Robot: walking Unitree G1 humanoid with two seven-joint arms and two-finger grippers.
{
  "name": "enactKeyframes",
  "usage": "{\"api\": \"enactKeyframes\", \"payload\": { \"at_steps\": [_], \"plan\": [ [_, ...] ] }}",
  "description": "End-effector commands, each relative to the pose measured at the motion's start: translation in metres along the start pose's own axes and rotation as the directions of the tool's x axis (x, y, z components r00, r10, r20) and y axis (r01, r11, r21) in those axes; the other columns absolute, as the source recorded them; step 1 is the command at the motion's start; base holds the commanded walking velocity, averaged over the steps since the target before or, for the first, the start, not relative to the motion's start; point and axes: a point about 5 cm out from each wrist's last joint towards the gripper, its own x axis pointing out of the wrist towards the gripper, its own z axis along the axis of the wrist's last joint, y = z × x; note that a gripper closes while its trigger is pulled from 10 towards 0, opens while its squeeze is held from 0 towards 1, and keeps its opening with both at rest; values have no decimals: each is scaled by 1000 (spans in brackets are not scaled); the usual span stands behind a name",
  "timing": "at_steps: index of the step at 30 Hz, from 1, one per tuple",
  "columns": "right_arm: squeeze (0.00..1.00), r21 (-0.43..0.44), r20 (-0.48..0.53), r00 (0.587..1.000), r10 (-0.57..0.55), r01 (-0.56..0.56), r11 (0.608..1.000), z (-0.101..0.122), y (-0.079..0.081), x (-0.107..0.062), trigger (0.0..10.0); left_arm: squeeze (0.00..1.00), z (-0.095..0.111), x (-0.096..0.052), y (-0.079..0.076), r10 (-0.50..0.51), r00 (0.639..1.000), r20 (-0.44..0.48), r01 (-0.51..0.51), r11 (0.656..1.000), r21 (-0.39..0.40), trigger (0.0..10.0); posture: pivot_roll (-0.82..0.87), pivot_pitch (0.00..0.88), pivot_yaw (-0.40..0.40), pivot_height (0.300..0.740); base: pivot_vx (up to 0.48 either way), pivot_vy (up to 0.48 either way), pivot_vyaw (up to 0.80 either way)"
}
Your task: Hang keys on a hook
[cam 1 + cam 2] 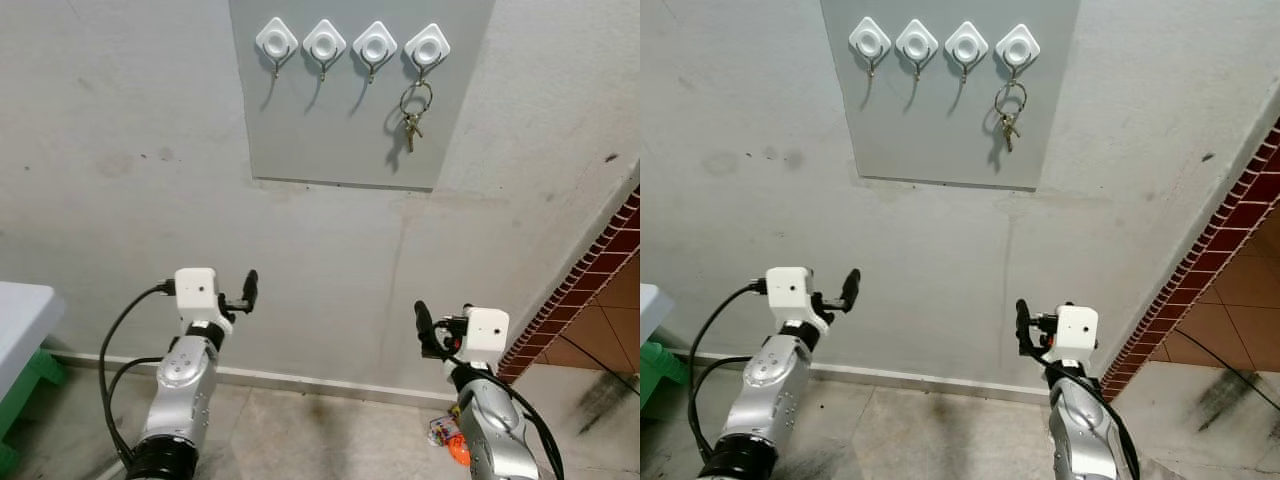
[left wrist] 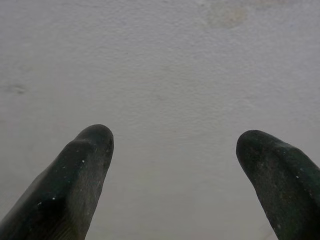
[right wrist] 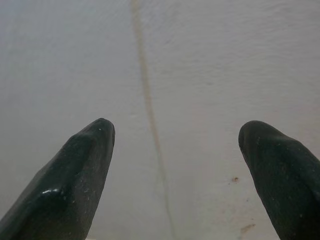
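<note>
Keys (image 1: 413,118) are hung on the rightmost hook (image 1: 427,47) of the wall panel (image 1: 300,130). Left gripper (image 2: 172,150) and right gripper (image 3: 175,150) are held low, both spread, nothing gripped.

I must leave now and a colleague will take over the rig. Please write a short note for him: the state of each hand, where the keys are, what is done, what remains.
Left hand: open, holding nothing, low before the wall.
Right hand: open, holding nothing, low before the same wall.
Keys: hanging by their ring from the rightmost hook of four on the grey board. The other three hooks carry nothing.
Done: the keys are hung.
Left: apparently nothing; perhaps check they hang steady.
</note>
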Motion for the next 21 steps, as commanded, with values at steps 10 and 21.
{"api": "enactKeyframes", "payload": {
  "at_steps": [10, 21],
  "plan": [
    [0, -38, 22, 1000, 18, -17, 999, 6, 6, 2, 10000, 0, 0, 4, 0, -12, 1000, 5, 12, 1000, -1, 10000, 26, 0, 40, 740, 0, 0, 800],
    [0, -44, 24, 1000, 21, -20, 999, 9, 4, 6, 10000, 0, 6, 10, -2, -31, 999, 28, 31, 1000, -4, 10000, 29, 0, 34, 740, 0, 0, 800]
  ]
}}
